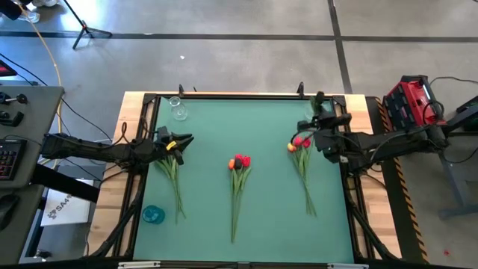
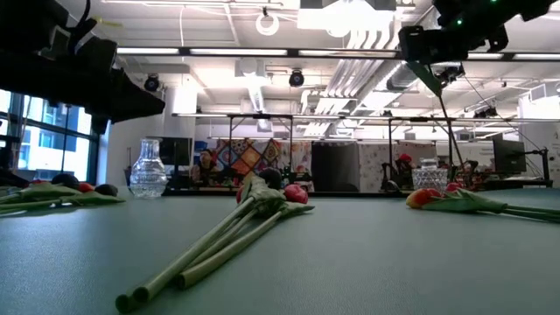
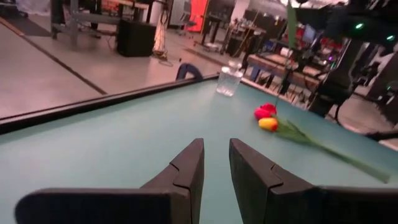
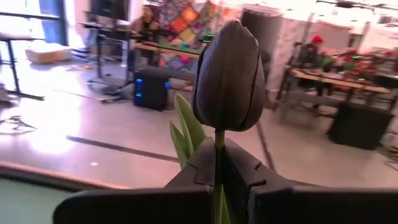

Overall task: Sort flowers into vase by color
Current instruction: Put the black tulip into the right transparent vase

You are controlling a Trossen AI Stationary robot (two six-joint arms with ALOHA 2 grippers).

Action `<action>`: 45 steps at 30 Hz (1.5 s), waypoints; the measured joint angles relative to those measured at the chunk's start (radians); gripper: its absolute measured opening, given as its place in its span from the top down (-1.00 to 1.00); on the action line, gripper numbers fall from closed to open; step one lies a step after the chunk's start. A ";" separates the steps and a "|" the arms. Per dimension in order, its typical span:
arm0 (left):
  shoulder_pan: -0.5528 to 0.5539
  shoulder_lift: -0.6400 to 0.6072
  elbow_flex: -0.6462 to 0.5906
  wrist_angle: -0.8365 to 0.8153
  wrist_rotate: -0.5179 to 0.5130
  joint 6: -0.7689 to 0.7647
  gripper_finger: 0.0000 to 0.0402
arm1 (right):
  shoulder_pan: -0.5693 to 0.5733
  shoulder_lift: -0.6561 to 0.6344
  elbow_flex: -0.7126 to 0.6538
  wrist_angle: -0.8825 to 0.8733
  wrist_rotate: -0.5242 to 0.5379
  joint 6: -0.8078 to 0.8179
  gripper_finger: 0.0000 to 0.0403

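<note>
A workshop with benches and ceiling lights lies beyond the green table [image 1: 246, 134]. Three bunches of tulips lie on it: one near the left edge [image 1: 173, 175], one in the middle [image 1: 238, 183], one near the right edge [image 1: 302, 168]. A clear glass vase [image 1: 178, 109] stands at the far left corner, another [image 3: 229, 81] at the far right corner, and a blue vase [image 1: 153, 215] at the near left. The right gripper [image 4: 219, 171], raised above the right bunch, is clamped on the stem of a black tulip [image 4: 229, 78], its head upright. The left gripper [image 3: 216, 165] hovers over the left bunch, fingers slightly apart and empty. The step in hand looks like carrying the black tulip; next it needs lowering stem-first into a vase.
</note>
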 joint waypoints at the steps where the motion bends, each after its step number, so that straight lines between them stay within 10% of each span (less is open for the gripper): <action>1: 0.000 0.004 0.000 0.013 0.000 0.007 0.69 | -0.019 0.000 0.000 0.036 -0.001 -0.041 1.00; 10: 0.001 0.077 0.000 0.118 -0.001 0.080 0.69 | -0.208 0.000 0.000 0.493 -0.342 -0.458 1.00; 18: 0.008 0.153 0.000 0.126 -0.008 0.182 0.69 | -0.320 -0.002 0.000 0.849 -0.388 -0.752 1.00; 26: 0.091 0.197 0.000 0.288 0.163 0.265 0.69 | -0.467 -0.002 0.000 0.872 -0.473 -0.738 1.00; 45: 0.251 0.207 0.000 0.297 0.198 0.247 0.69 | -0.695 0.065 0.000 0.696 -0.634 -0.518 1.00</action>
